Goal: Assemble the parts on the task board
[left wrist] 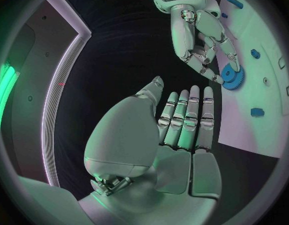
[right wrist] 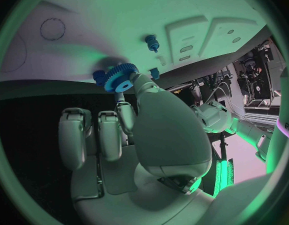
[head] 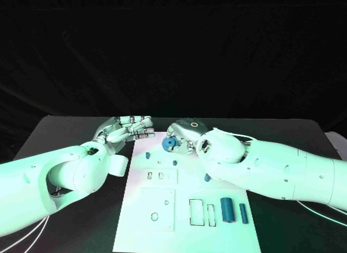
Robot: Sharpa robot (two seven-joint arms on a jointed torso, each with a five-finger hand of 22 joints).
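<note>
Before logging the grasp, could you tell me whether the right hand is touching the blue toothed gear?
Touching: in the right wrist view the right hand pinches the blue toothed gear at its fingertips.

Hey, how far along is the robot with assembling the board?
Early to midway, by the look of it. Done: a small blue peg stands on the task board. In hand: the right hand holds a blue gear. Left: two blue cylinders lie loose; the left hand holds nothing.

A robotics lab: a black worktop [head: 67, 132] against black drapes, cabled equipment racks [right wrist: 254, 77] standing nearby.
</note>
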